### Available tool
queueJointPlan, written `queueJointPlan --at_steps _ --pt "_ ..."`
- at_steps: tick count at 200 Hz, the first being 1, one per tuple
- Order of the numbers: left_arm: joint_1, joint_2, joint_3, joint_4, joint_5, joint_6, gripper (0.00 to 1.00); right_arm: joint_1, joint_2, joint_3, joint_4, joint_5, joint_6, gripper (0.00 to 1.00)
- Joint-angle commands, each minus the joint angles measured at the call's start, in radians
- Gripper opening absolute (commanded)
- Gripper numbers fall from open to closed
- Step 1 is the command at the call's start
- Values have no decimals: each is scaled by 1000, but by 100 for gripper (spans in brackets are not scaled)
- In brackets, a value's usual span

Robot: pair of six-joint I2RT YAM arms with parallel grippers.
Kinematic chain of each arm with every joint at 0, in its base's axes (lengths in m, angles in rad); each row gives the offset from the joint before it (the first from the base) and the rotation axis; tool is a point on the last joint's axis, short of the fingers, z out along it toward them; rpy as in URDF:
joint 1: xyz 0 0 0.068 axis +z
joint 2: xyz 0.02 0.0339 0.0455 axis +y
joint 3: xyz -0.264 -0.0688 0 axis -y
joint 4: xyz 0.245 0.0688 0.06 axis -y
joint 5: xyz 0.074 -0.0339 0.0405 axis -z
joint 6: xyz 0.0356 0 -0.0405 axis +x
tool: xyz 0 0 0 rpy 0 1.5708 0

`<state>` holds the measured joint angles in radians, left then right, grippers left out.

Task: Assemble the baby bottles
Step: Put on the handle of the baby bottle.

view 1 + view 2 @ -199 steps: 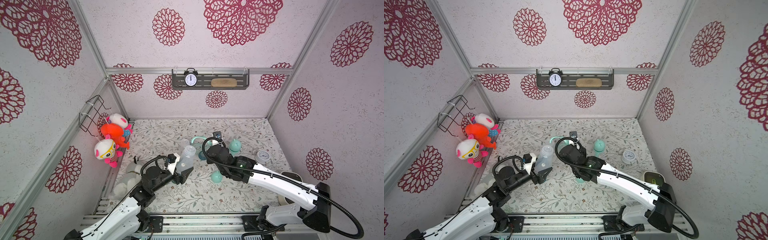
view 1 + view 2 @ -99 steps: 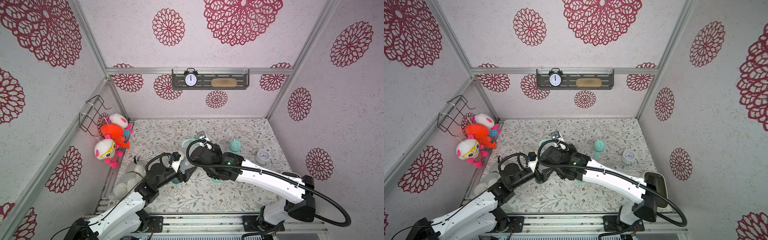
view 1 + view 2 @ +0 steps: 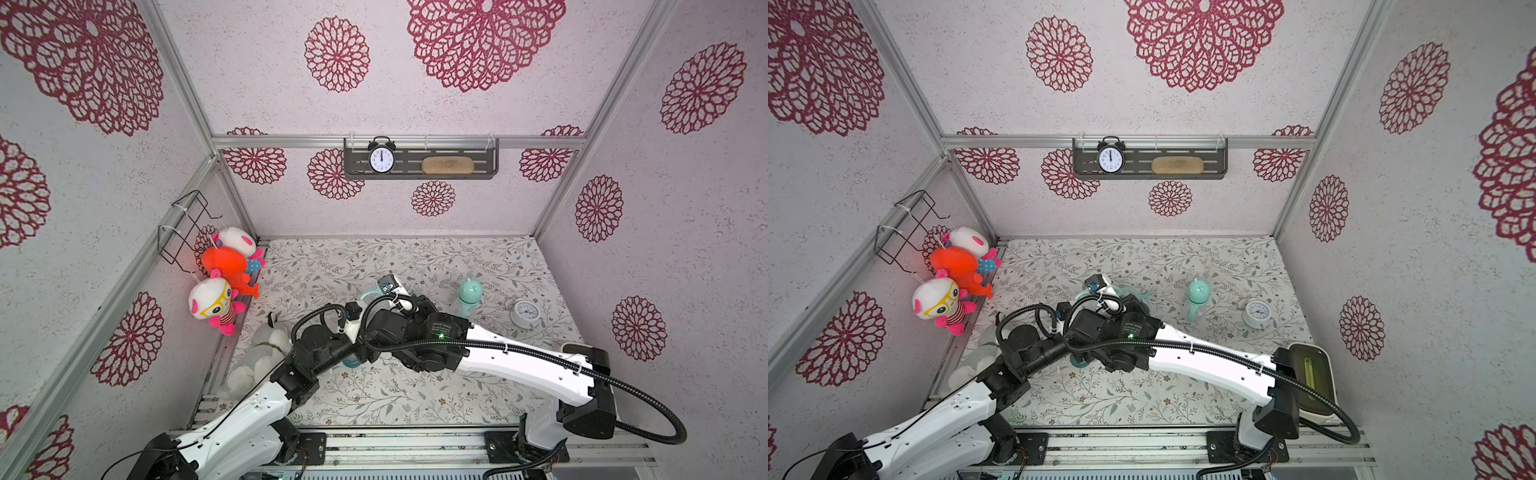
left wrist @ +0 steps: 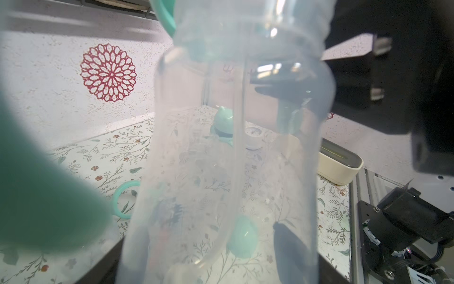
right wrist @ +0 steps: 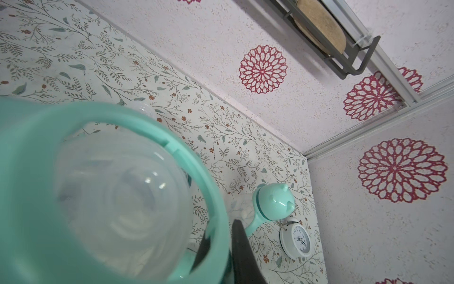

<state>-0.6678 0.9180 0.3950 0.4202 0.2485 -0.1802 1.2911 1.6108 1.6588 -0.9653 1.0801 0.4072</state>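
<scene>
Clear bottle (image 4: 233, 152) clamped between left gripper (image 4: 196, 255) fingers. Right gripper (image 5: 226, 253) pinches mint handled ring (image 5: 24, 172) rim; ring encircles bottle mouth. Capped bottle (image 3: 469, 291) stands well apart.

Walls (image 3: 457, 208): I see pale texture with red flower medallions (image 3: 337, 54).
Tabletop (image 3: 332, 266): leafy floral print, lower centre.
Shelf (image 3: 486, 164): grey, upper centre, holding a black clock (image 3: 381, 160) and tan pad (image 3: 447, 166).
Left wall: a black wire rack (image 3: 183, 226).
</scene>
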Motion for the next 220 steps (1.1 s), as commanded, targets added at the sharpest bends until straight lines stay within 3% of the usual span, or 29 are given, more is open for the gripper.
queueJointPlan --at_steps 1,83,166,191,220 --pt "-9 2 22 54 -11 1 0 19 -6 36 -45 72 1 0" --pt "-7 19 41 56 -11 -28 0 64 51 28 -82 155 7 0" --pt "7 3 43 63 0 -59 0 101 112 17 -198 299 109 0" --pt "7 5 40 66 10 -58 0 103 74 -31 -100 281 48 0" --pt "7 10 37 71 25 -51 0 103 -31 -148 144 207 -114 10"
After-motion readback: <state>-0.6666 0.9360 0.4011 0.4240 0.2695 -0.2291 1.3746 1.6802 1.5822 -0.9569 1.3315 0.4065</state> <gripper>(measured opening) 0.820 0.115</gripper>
